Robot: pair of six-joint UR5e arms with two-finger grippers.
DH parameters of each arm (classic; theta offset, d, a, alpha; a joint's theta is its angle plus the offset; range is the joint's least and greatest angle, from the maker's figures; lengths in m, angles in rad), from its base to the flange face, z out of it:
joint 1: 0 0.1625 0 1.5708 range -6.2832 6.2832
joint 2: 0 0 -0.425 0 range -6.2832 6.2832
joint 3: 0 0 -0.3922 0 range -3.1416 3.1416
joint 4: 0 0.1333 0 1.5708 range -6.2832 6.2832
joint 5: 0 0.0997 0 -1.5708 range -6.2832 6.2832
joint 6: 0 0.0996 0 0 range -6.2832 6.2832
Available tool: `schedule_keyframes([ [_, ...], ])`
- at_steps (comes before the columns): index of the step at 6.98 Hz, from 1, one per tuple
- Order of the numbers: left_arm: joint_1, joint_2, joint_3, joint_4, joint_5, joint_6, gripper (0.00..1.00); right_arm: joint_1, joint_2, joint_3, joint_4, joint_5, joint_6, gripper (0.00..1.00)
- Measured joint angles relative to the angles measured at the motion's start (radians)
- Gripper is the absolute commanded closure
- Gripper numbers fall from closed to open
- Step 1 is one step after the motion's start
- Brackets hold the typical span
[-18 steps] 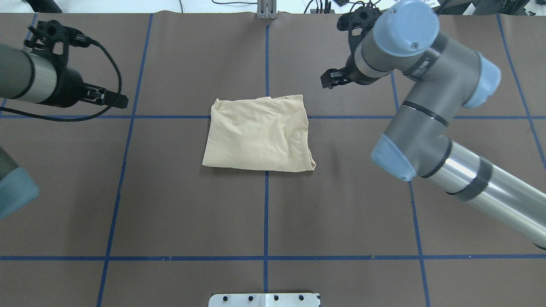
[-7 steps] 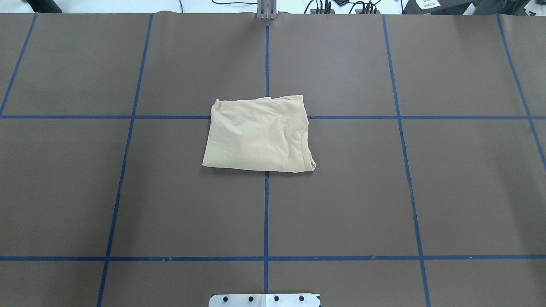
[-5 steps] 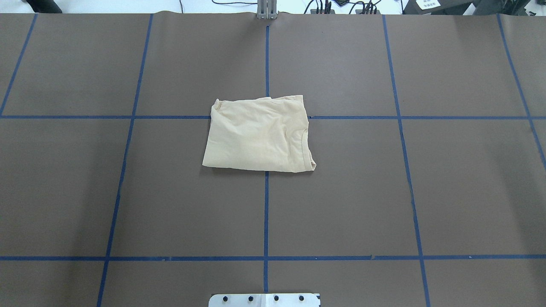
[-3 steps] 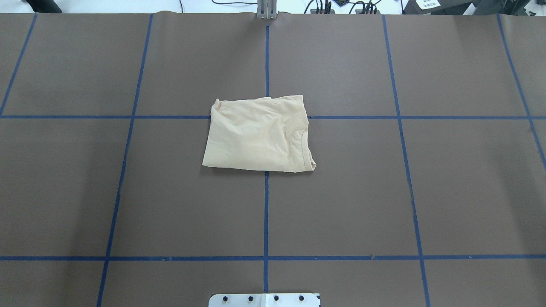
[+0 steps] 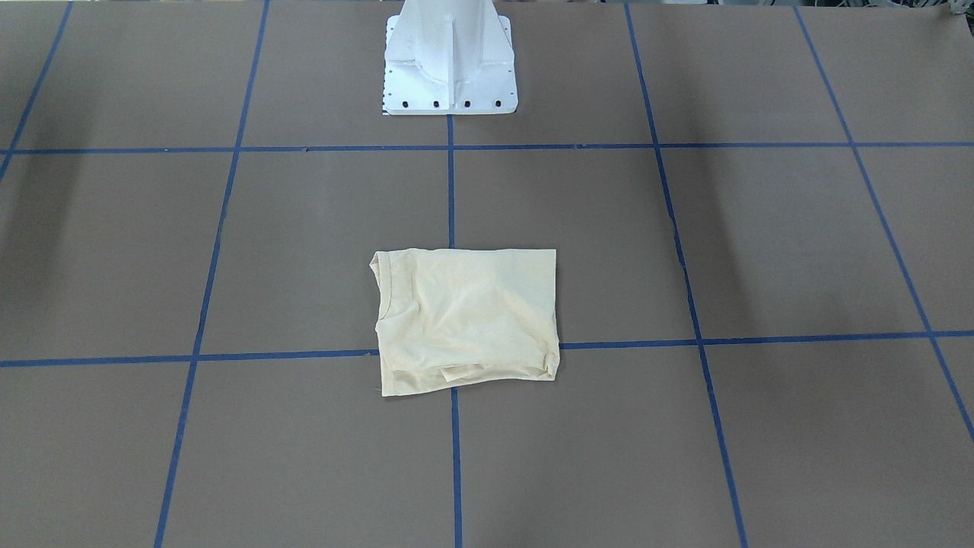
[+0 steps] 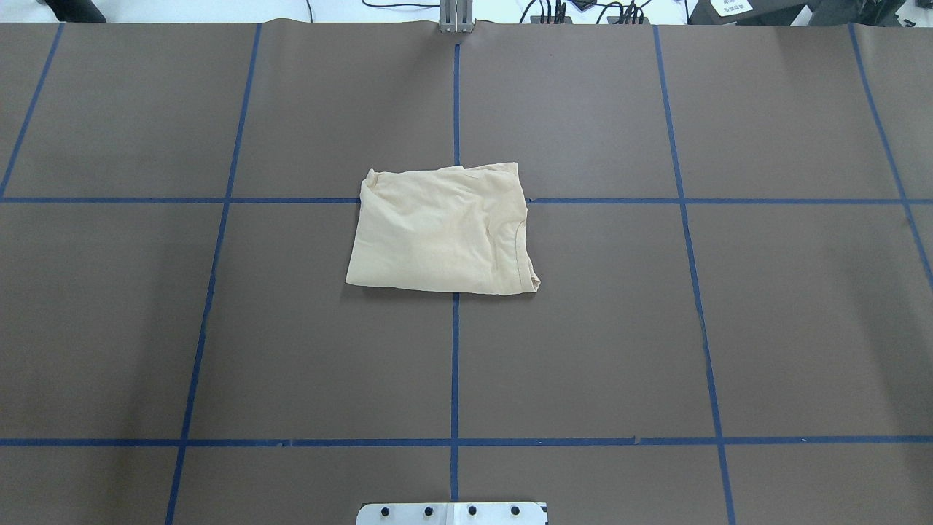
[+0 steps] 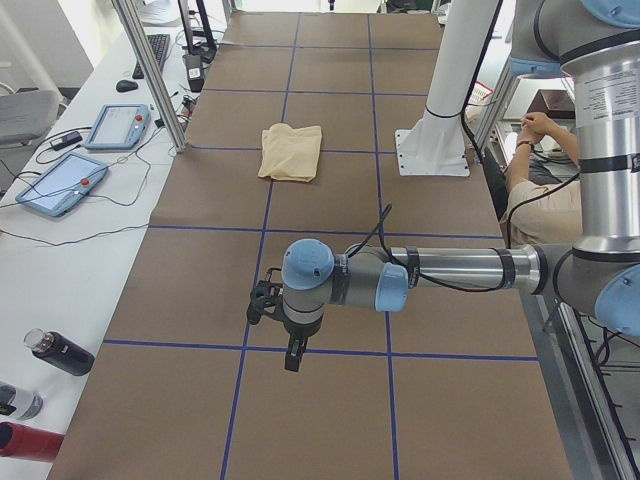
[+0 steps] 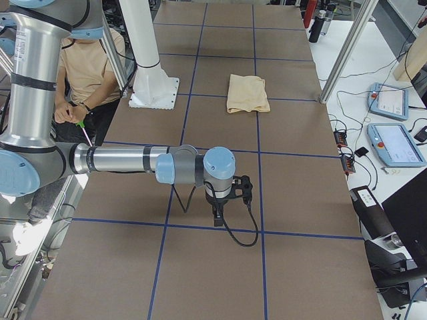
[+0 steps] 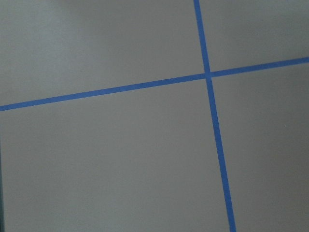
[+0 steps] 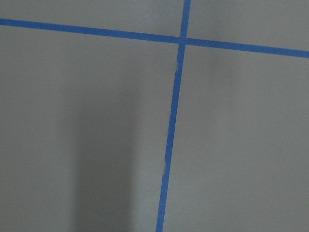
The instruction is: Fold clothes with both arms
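The shirt (image 6: 441,230) lay flat near the middle of the table (image 6: 656,328), a little toward the far edge from my base, across a crossing of the tape lines (image 6: 455,364). It was folded down to a compact, roughly square packet, with the neck opening on my right side and a small lip of cloth loose along the far edge. Neither arm showed in the overhead or front views. The left gripper (image 7: 291,362) hung pointing down near the table's left end and the right gripper (image 8: 218,220) likewise near the right end, both well apart from the shirt and holding nothing. I only had them in the side views, so I could not tell whether their jaws were apart or together. I judged the fold done or nearly so. The cloth looked thin, light and limp, so layers would slide and sag if lifted by one point. For any further fold I would pinch all layers at two corners of one edge, one per gripper.
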Motion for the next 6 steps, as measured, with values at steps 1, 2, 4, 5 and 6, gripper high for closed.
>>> schedule_keyframes([
  [1,0.042,-0.001,-0.016,0.005,-0.017,0.002,0.0,0.0,-0.002,-0.002,0.001,-0.009,-0.001,0.0],
  [2,0.06,0.001,-0.023,0.012,-0.028,0.005,0.0,0.0,-0.003,-0.003,0.002,-0.013,-0.002,0.0],
  [4,0.067,0.006,-0.022,0.02,-0.029,0.004,0.0,0.0,-0.012,-0.004,0.003,-0.013,-0.006,0.0],
  [5,0.065,0.007,-0.02,0.019,-0.025,0.002,0.0,0.001,-0.02,-0.007,0.003,-0.008,-0.01,0.0],
  [6,0.062,0.008,-0.016,0.018,-0.02,0.001,0.0,0.001,-0.025,-0.007,0.004,-0.003,-0.012,0.0],
])
